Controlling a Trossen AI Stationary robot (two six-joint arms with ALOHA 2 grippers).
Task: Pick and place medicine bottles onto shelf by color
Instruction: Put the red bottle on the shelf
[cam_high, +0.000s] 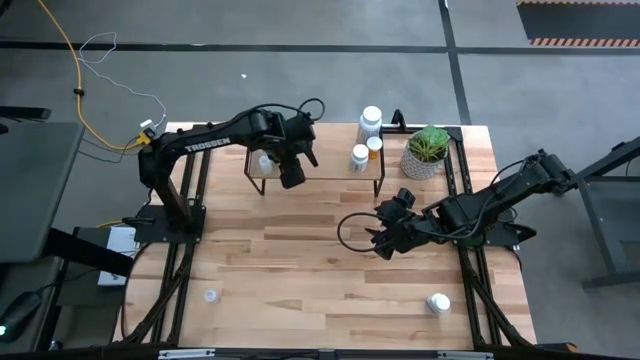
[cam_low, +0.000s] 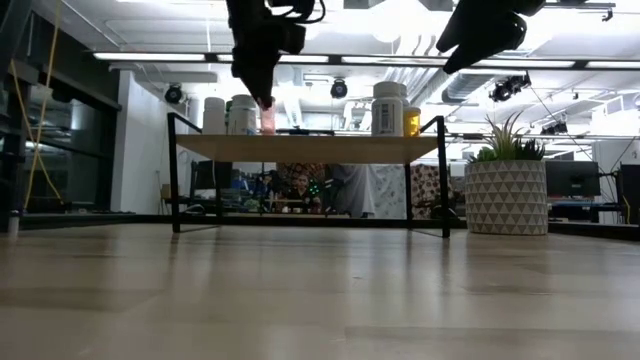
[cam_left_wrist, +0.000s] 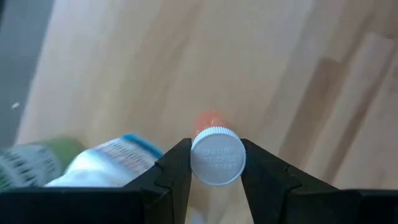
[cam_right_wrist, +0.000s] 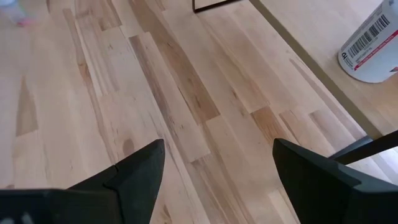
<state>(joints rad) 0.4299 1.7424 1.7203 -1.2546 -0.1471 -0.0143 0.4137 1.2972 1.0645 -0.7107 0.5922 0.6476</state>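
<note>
The shelf (cam_high: 322, 168) is a light-wood board on black legs at the table's far side, also seen edge-on in the low view (cam_low: 330, 148). My left gripper (cam_high: 290, 172) hangs over its left end, shut on a small orange bottle with a white cap (cam_left_wrist: 217, 155). Two bottles (cam_low: 228, 114) stand on the board just left of it. A large white bottle (cam_high: 370, 121), a smaller white one (cam_high: 359, 157) and a white-capped yellow one (cam_high: 375, 145) stand at the right end. My right gripper (cam_high: 385, 237) hovers open over mid-table, right of centre. My left gripper holds the orange bottle by its white cap (cam_left_wrist: 194, 155), pinched between the two fingers. The fingers come from above, pointing down (cam_low: 262, 95). The bottle hangs upright below them, its orange body (cam_low: 268, 120) at the board's top; whether it stands on the board I cannot tell.
A potted green plant (cam_high: 428, 150) stands right of the shelf. A white-capped bottle (cam_high: 437, 302) lies near the table's near right corner and a small bottle (cam_high: 211, 296) near the near left. Bare wood lies between the shelf and the near edge.
</note>
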